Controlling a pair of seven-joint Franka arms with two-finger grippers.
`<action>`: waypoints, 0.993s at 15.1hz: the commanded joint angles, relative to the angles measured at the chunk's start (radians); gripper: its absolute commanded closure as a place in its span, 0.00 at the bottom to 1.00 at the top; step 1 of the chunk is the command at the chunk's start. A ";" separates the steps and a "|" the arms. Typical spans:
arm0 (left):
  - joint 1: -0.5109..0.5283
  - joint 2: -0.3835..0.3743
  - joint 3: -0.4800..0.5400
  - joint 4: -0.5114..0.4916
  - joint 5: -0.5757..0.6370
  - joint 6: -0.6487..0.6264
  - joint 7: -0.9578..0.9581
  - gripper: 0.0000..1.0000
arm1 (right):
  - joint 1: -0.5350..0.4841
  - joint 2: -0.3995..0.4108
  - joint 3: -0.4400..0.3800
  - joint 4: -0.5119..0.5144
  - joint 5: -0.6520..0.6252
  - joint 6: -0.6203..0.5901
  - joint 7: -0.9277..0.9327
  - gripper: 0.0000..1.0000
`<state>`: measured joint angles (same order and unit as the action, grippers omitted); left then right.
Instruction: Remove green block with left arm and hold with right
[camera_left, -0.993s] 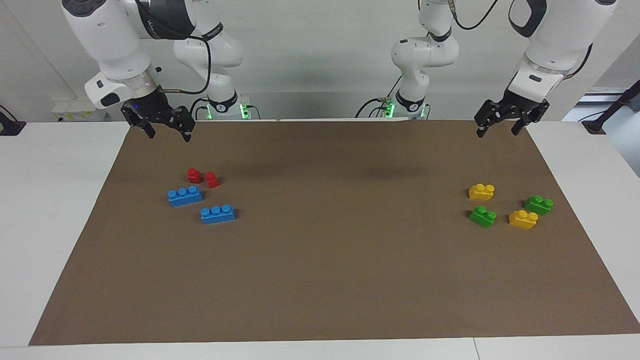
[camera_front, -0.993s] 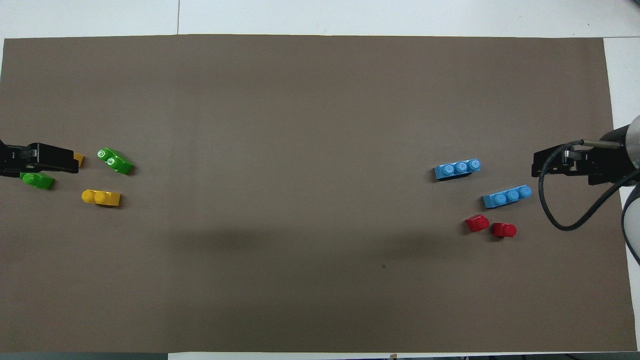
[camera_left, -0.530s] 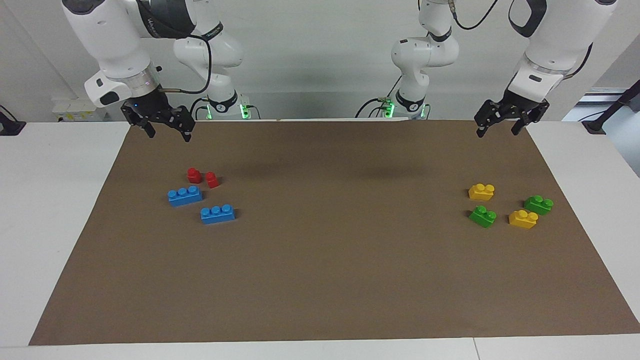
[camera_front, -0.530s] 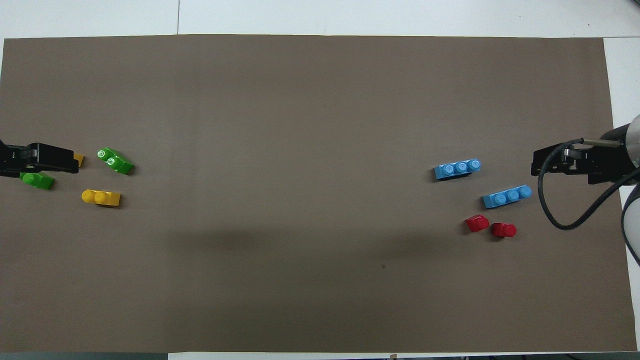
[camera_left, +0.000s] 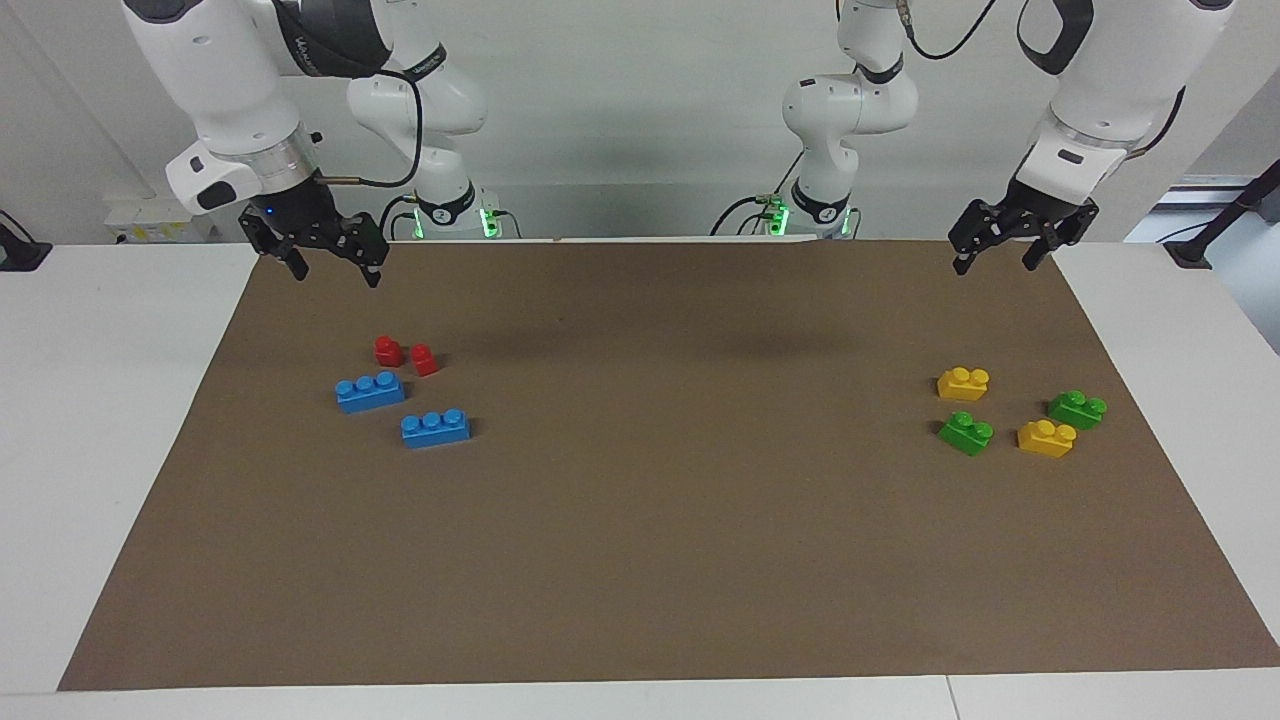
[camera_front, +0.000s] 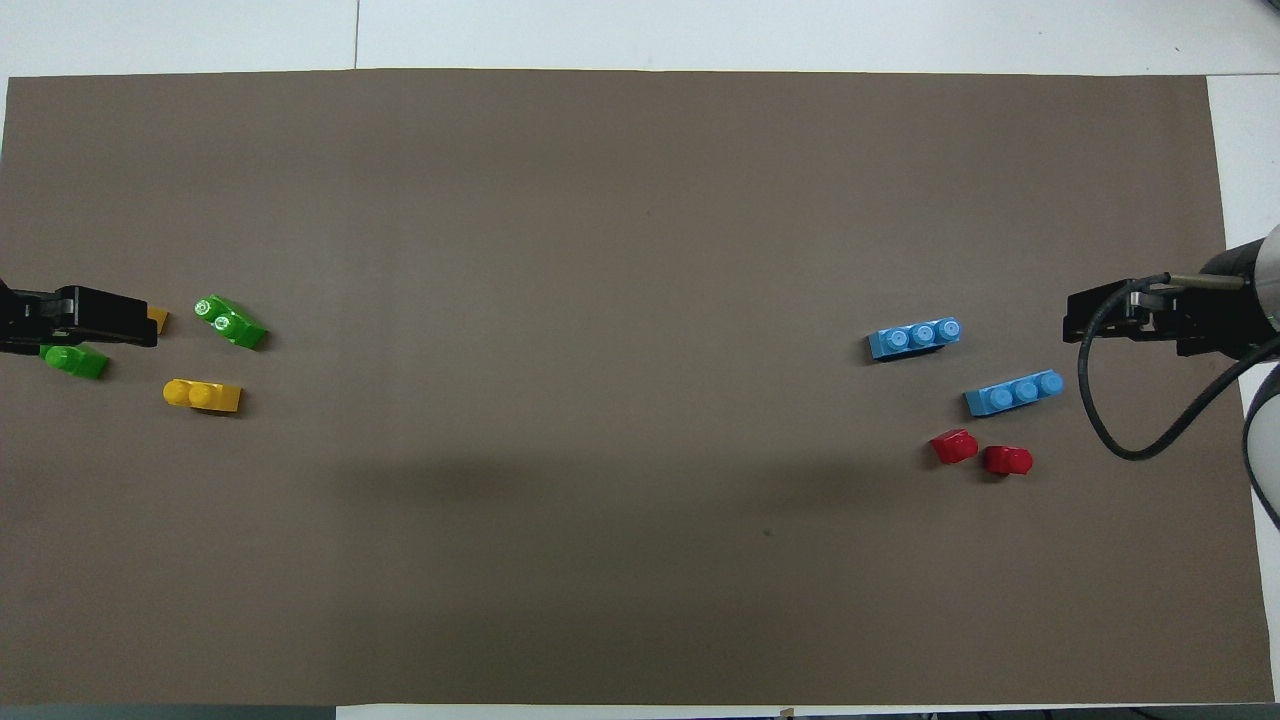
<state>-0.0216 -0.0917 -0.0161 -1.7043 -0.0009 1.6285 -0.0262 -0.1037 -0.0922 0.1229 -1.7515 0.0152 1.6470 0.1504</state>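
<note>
Near the brown mat's left-arm edge, green block lying free, both arms' jaws apart, raised.

Both your arms are just hanging up in the air at their own ends of the table. Left gripper points down with its fingers spread apart, holding nothing. Right gripper is the same deal, empty.

White table, brown mat, green block, coloured bricks.
</note>
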 joint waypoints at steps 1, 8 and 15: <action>-0.011 -0.023 0.008 -0.018 -0.010 -0.010 0.011 0.00 | -0.014 0.012 0.003 0.020 -0.004 -0.001 -0.051 0.00; -0.011 -0.023 0.008 -0.018 -0.010 -0.009 0.011 0.00 | 0.073 0.026 -0.108 0.041 -0.005 -0.049 -0.045 0.00; -0.012 -0.023 0.008 -0.017 -0.011 -0.010 0.011 0.00 | 0.087 0.038 -0.134 0.064 -0.023 -0.058 -0.043 0.00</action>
<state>-0.0217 -0.0922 -0.0163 -1.7043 -0.0009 1.6285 -0.0262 -0.0185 -0.0768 -0.0016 -1.7223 0.0142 1.6123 0.1256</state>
